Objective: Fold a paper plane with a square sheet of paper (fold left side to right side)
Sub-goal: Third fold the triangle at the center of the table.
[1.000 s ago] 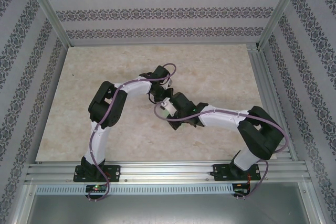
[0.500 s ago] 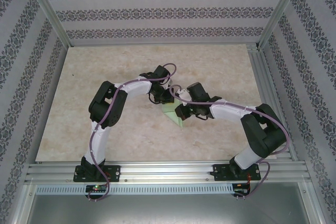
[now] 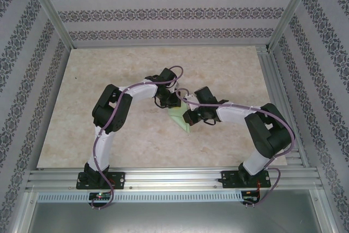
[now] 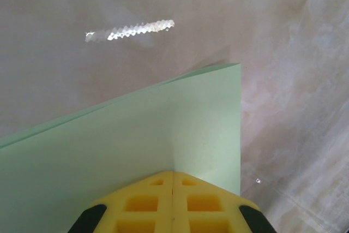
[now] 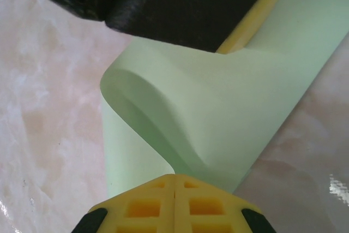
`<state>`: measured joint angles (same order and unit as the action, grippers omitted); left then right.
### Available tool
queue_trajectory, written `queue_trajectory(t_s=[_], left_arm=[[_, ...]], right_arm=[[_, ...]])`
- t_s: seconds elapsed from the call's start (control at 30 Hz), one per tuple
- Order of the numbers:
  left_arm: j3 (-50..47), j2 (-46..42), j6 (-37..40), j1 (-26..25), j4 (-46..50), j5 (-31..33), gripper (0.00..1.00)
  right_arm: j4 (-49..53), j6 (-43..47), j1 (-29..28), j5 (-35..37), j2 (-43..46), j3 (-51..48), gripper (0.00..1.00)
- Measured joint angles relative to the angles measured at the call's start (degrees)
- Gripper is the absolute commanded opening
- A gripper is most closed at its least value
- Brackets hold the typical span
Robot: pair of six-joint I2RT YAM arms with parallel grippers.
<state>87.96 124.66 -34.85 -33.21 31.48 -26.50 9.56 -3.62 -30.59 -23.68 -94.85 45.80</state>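
At the middle of the table (image 3: 109,80), the two arms met over the sheet of paper (image 3: 179,118), which lay as a pale green wedge with its tip pointing toward the near edge. A second before, the right wrist had sat closer to the near edge and farther left, covering nearly all of the green. It had since drawn back to the right, its elbow had pulled in toward its base, and the wedge was now exposed. The left arm had hardly shifted.

In the left wrist view, the left gripper (image 4: 173,181) had its yellow pads pressed together on the sheet of paper (image 4: 136,140), which ran out flat ahead of them. The right gripper (image 5: 174,181) was likewise clamped on the sheet (image 5: 218,107), and there the paper rose in a soft curl.

From above, both sets of fingertips were tucked under the wrists, and the far end of the sheet was lost beneath them. In the right wrist view, the left gripper (image 5: 180,4) covered the paper's upper part. In the left wrist view, the frame cut off the sheet's left side.
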Motion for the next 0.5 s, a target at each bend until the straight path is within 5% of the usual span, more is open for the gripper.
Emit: queue_trajectory(t_s=[0.5], left_arm=[[0.5, 0.3, 0.0, -0.3, 0.1, 0.0, 0.07]], right_arm=[[1.8, -1.0, 0.4, 0.6, -3.7, 3.6, 0.00]])
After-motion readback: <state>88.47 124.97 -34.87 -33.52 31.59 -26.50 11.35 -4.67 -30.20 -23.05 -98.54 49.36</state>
